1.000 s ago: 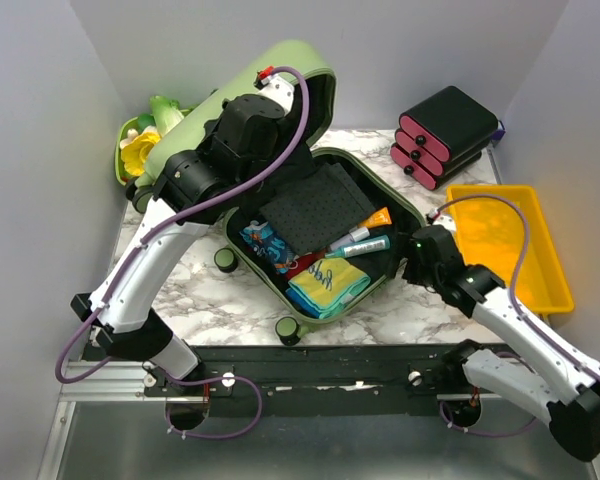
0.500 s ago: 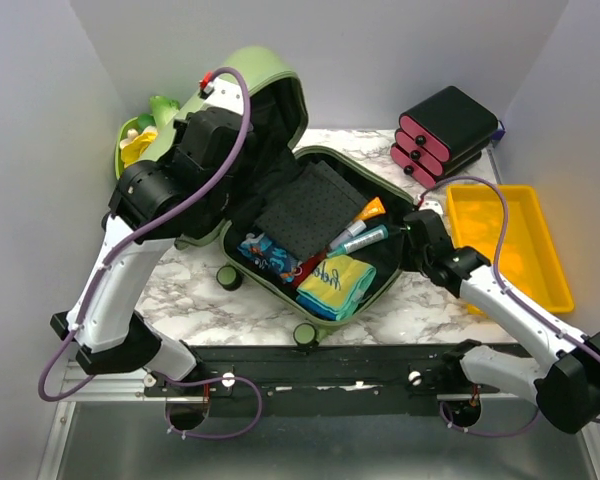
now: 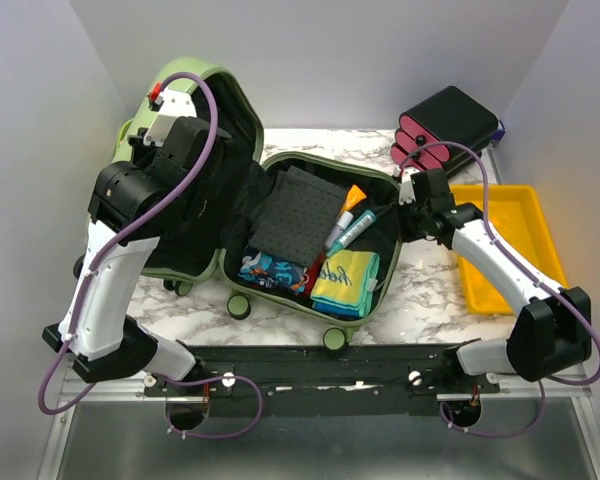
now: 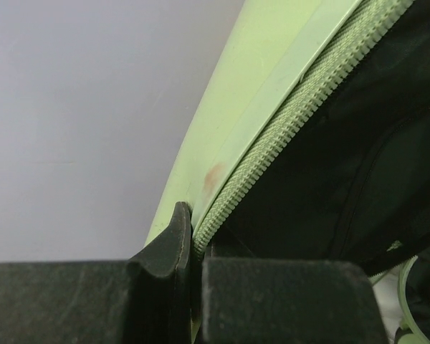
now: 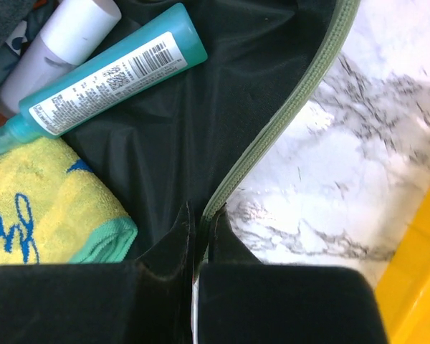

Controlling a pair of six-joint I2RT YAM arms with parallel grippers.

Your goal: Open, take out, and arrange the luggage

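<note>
Teal tube [image 5: 107, 72], barcode label up, lies ahead-left of the right gripper [image 5: 199, 229], just beside a white-capped tube [image 5: 54, 43]. Yellow towel [image 5: 43, 208], blue lettering, sits just left of the fingertips. Marble tabletop [image 5: 344, 165] is to the right, yellow tray [image 5: 419, 279] farther right. 1 black box [image 3: 455, 110] with 3 pink-red ends stands beyond the gripper.

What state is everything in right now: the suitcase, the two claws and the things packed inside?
luggage: open, lid leaning out to the left, contents inside.
left gripper: shut on the lid's zipper rim.
right gripper: shut on the base's right rim.
yellow towel: folded, inside the luggage.
teal tube: lying flat on the lining.
</note>
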